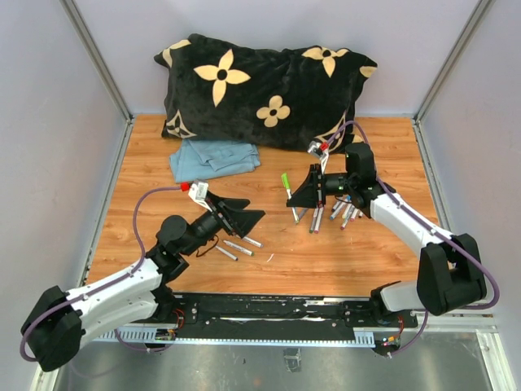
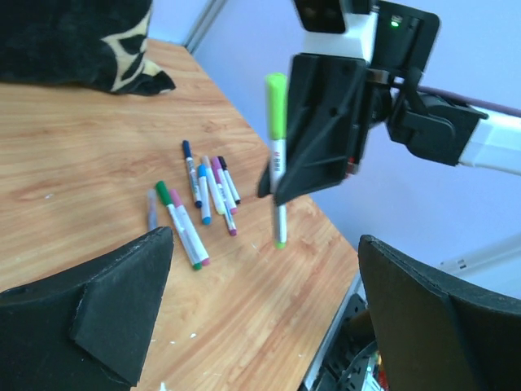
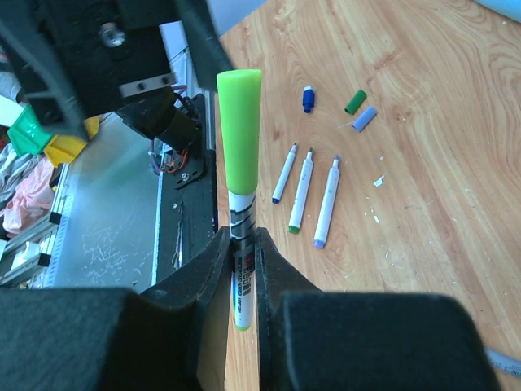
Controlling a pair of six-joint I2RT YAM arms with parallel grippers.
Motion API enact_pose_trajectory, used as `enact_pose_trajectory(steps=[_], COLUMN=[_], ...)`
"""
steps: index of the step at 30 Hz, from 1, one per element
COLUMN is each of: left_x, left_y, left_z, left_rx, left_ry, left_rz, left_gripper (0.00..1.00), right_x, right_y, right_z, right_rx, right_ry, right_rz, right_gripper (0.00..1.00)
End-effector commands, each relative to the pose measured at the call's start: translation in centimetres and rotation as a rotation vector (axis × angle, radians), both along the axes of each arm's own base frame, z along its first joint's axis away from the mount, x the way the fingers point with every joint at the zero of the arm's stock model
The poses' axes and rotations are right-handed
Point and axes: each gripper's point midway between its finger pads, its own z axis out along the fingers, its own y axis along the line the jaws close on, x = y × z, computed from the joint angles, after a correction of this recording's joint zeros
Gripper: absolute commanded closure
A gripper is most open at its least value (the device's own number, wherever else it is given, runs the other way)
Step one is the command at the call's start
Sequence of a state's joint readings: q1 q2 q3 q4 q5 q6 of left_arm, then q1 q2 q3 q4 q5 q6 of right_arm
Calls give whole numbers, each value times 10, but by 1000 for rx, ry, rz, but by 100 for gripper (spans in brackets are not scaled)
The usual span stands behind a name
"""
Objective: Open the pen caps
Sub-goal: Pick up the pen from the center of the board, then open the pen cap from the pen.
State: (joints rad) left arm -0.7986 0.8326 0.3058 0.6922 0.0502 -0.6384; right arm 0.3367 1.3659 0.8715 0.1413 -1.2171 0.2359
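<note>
- Fingers of my right gripper [image 3: 244, 252] clamped on green pen [image 3: 242, 216]; green cap [image 3: 238, 130] sits on, just above fingertips.
- Left gripper [image 1: 248, 208] spread wide, holding nothing, pen beyond its fingertips.

Left arm [image 1: 122, 287] stretched low from 7 o'clock, aimed toward 2 o'clock. Left hand [image 1: 251, 210] near desk centre, jaws spread wide. Right arm [image 1: 407, 221] runs from 5 o'clock up to 1 o'clock, wrist bent back toward 8 o'clock. Right hand [image 1: 293, 198] pinched tight on upright pen [image 3: 242, 208].
</note>
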Motion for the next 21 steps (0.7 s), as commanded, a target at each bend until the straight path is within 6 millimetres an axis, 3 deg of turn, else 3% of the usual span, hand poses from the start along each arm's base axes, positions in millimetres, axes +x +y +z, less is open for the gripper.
enact_pose_trajectory(steps=[1, 4, 21], left_x=[-4, -2, 17], left_y=[6, 8, -1], left_z=[16, 24, 20], left_rx=[-122, -164, -171], left_ry=[-16, -33, -31], left_rz=[-115, -138, -172], left_gripper=[1, 1, 1], right_x=[0, -1, -18], right_y=[-2, -2, 11], right_z=[10, 9, 1], right_rx=[22, 22, 35], right_ry=[-48, -45, 2], right_rz=[55, 64, 166], right_gripper=[98, 97, 97])
